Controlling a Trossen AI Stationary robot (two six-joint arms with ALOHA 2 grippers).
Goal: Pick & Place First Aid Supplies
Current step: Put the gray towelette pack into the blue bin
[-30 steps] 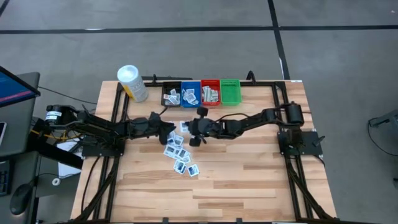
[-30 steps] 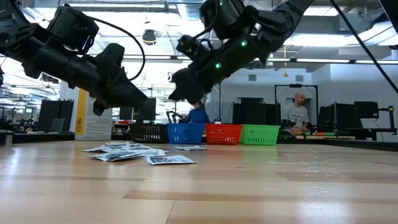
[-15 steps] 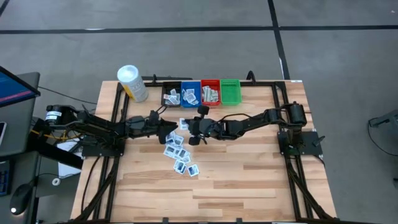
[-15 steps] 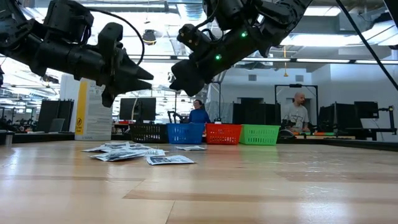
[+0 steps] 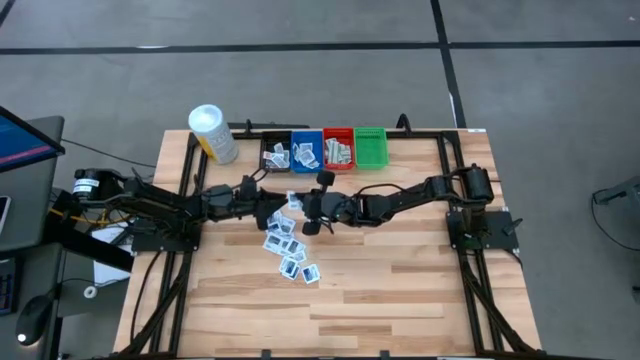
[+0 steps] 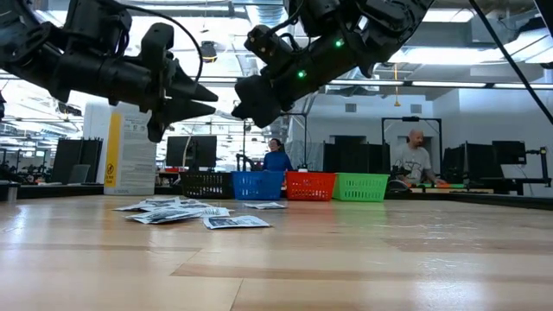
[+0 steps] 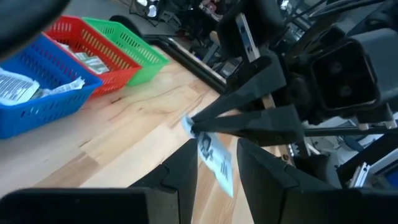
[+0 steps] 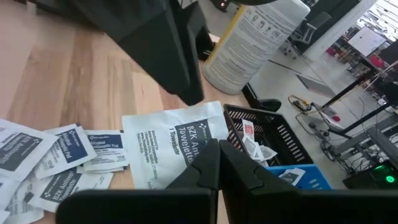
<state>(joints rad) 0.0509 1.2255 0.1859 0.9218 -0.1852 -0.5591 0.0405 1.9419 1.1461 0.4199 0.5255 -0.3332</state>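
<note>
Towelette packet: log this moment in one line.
phase: handover above table | right gripper: jaws shut on towelette packet | left gripper: jaws open, either side of it

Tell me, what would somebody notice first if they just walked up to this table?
Probably the two dark arms meeting above the middle of the table, where the right gripper pinches a white packet in the air, right in front of the left gripper. Below them lies a scatter of packets, and along the far edge stands a row of small black, blue, red and green bins.
</note>
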